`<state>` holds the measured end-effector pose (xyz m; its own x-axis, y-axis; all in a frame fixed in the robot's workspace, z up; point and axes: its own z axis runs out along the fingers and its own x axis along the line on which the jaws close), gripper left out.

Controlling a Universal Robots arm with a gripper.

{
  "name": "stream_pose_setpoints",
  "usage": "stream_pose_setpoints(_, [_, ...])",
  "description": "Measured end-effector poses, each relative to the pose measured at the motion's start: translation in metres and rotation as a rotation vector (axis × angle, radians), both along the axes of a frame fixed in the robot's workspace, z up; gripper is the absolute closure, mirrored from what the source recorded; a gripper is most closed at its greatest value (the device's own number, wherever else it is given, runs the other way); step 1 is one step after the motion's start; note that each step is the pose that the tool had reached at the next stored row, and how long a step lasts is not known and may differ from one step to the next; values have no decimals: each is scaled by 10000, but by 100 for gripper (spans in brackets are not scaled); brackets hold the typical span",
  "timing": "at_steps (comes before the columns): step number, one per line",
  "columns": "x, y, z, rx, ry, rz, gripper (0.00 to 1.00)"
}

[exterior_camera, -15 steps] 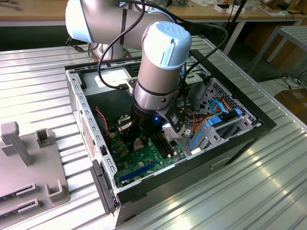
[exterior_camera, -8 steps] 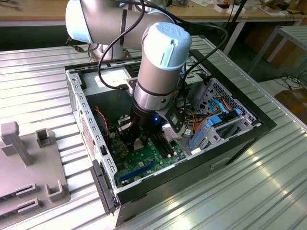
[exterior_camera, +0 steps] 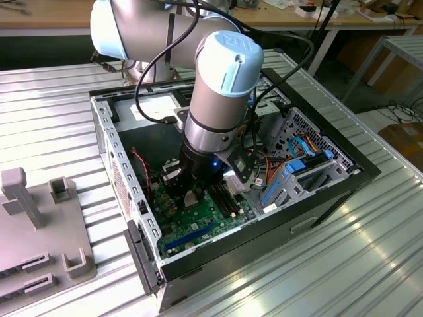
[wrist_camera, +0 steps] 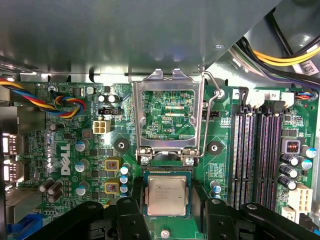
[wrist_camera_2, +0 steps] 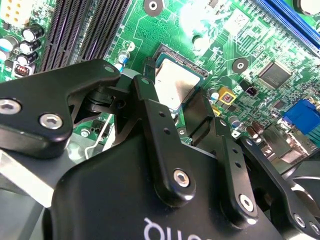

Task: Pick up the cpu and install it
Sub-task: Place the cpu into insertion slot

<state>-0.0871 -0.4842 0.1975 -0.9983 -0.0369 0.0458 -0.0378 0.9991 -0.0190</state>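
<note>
The cpu (wrist_camera: 167,195) (wrist_camera_2: 176,80), a small square chip with a silver-grey top, lies flat in the black-framed socket on the green motherboard (wrist_camera: 65,145) (exterior_camera: 198,224). My gripper (wrist_camera: 168,201) (wrist_camera_2: 174,89) is down over it, its black fingers (wrist_camera: 131,215) pressed against two opposite edges of the chip, so it is shut on the cpu. The socket's metal load plate (wrist_camera: 167,82) stands flipped open just beyond, with its wire lever (wrist_camera: 206,115) raised beside it. In the exterior view the gripper (exterior_camera: 192,198) is low inside the open computer case.
Long black memory slots (wrist_camera: 257,150) run beside the socket. Coloured cable bundles (wrist_camera: 65,100) and a drive bay with blue and orange cables (exterior_camera: 297,165) crowd the case. The case walls (exterior_camera: 106,139) enclose the arm's wrist. A grey fixture block (exterior_camera: 39,231) sits at the exterior view's left.
</note>
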Motion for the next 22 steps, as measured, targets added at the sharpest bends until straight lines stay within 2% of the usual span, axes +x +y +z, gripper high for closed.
stream_pose_setpoints(4, [1,1,28,1,-12,0,53])
stream_pose_setpoints(11, [-2,-1,30,-8,-32,-17,53])
stream_pose_setpoints(22, [-9,-6,30,-9,-33,-67,53])
